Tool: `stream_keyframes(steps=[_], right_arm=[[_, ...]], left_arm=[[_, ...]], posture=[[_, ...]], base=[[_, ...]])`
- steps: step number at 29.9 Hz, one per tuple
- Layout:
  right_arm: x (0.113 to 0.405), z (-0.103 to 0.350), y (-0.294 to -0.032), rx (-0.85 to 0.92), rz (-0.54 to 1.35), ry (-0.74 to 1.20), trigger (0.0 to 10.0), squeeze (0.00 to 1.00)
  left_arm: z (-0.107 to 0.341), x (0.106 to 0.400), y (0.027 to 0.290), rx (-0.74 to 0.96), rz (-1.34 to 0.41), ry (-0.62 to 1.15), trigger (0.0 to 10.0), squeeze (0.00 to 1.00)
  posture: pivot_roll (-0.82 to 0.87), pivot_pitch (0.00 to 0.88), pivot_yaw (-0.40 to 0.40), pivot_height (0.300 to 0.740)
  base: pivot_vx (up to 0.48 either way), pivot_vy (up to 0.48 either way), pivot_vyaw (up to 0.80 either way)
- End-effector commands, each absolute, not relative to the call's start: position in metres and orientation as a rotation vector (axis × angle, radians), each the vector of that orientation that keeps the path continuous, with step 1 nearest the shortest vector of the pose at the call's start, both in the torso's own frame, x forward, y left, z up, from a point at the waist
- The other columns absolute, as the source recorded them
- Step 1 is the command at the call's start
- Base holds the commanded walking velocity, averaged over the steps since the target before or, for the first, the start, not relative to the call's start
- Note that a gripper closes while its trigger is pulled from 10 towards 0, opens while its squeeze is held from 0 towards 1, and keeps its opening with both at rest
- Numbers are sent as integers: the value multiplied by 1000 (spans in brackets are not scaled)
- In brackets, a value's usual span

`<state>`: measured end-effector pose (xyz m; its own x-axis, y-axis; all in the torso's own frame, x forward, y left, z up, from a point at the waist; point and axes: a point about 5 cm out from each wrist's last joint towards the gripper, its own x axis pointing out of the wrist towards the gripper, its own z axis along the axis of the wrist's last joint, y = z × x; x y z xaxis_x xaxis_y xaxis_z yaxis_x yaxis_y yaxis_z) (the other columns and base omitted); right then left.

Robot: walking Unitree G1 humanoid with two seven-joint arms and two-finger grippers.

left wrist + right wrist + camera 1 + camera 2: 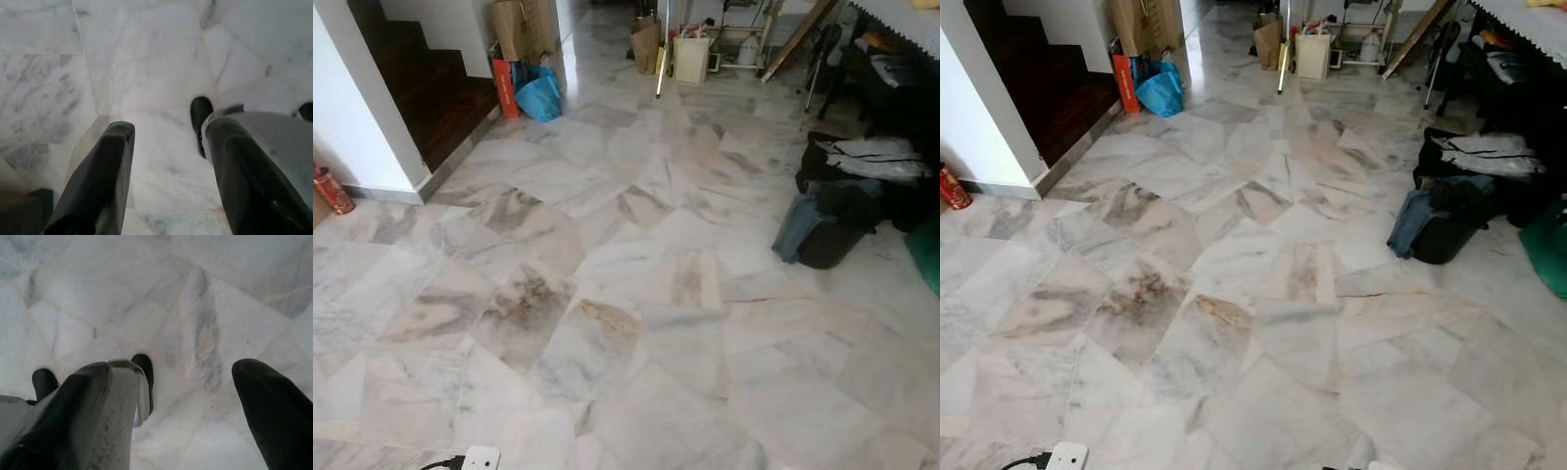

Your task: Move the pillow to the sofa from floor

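**Marble Floor Surveyed, Both Grippers Empty**

Marble floor (636, 294) of pale veined tiles spread across the room. A dark staircase (431, 88) rose at the far left, with a blue bag (540, 96) beside it. Dark clothing and bags (842, 215) lay heaped at the right. A white power strip (480, 458) sat at the near edge. No pillow could be made out. Left gripper (168, 142) and right gripper (173, 377) hung over bare tile, fingers spread wide, holding nothing.

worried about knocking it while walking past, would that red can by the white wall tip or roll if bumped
The red can stands upright and looks tall for its base, so a bump would probably tip it. Its round body would then likely roll on the smooth marble floor. How heavy or full it is cannot be told.
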<state>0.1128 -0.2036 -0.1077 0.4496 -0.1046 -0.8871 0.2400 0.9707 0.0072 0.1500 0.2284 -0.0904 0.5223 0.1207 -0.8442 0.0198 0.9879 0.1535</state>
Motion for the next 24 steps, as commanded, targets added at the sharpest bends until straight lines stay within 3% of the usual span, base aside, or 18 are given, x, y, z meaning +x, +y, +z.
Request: stream_keyframes(steps=[1,14,24], right_arm=[[115,-108,-198,128,-191,1088,10000,0],[118,-106,-202,91,-171,1081,10000,0],[110,-106,-214,126,-229,1067,10000,0]], left_arm=[[-88,152,237,132,120,1007,10000,0],[-88,154,233,152,109,1003,10000,0],[-93,147,221,143,59,1024,10000,0]], posture=[[20,0,-9,740],[86,0,-56,740],[25,0,-57,740]], base=[[0,0,0],[0,0,0],[0,0,0]])
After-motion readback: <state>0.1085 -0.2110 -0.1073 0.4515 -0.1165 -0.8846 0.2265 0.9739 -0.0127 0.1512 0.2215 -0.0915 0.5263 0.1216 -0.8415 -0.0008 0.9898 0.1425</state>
